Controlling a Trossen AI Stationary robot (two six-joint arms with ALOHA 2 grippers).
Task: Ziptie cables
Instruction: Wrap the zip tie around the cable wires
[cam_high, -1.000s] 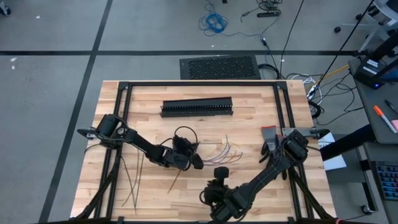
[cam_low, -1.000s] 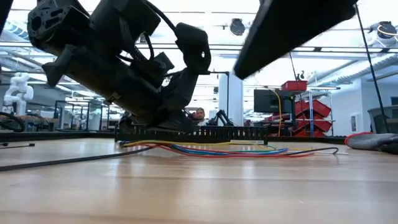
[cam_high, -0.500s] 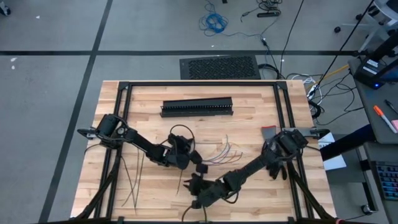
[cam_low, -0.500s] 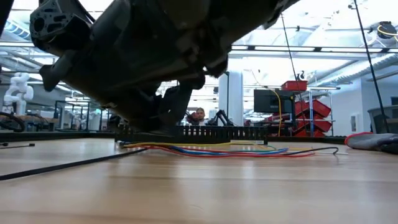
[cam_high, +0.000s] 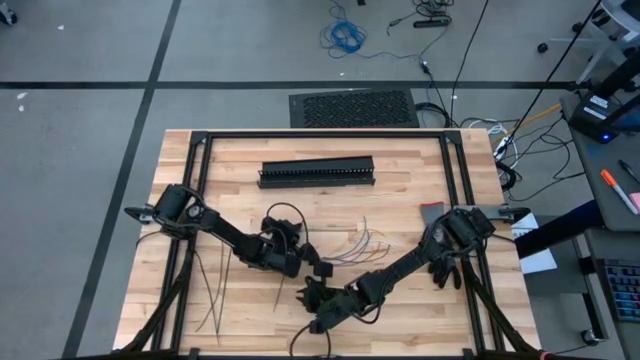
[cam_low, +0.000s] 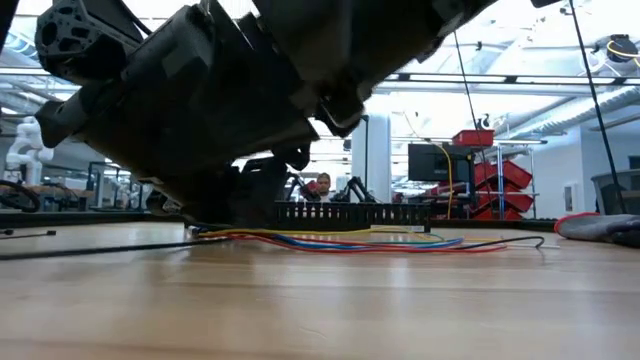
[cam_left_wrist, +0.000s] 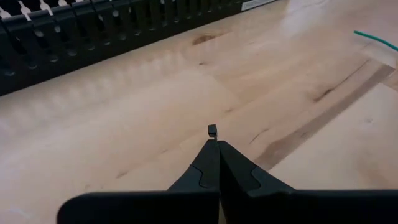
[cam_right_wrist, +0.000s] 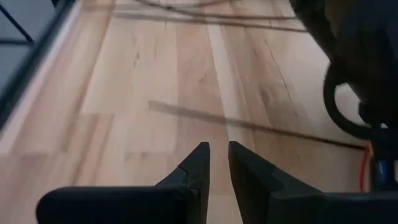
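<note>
left gripper (cam_left_wrist: 214, 144): fingers pressed together, gripping a ziptie (cam_left_wrist: 212, 130) tip | right gripper (cam_right_wrist: 218, 151): narrow gap; nothing between fingers

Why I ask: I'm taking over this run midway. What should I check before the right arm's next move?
1. Left gripper shut: ok.
2. Left gripper holding a ziptie: cannot tell; only a small dark bit shows at its tips.
3. Right gripper free to grasp: ok; jaws narrowly apart, nothing between them.
4. Ziptie between the right jaws: not ok; it lies ahead of them.
5. Cables gathered for tying: not ok; they lie loose and fanned out.
6. Spare zipties at hand: ok, near the left arm.
</note>
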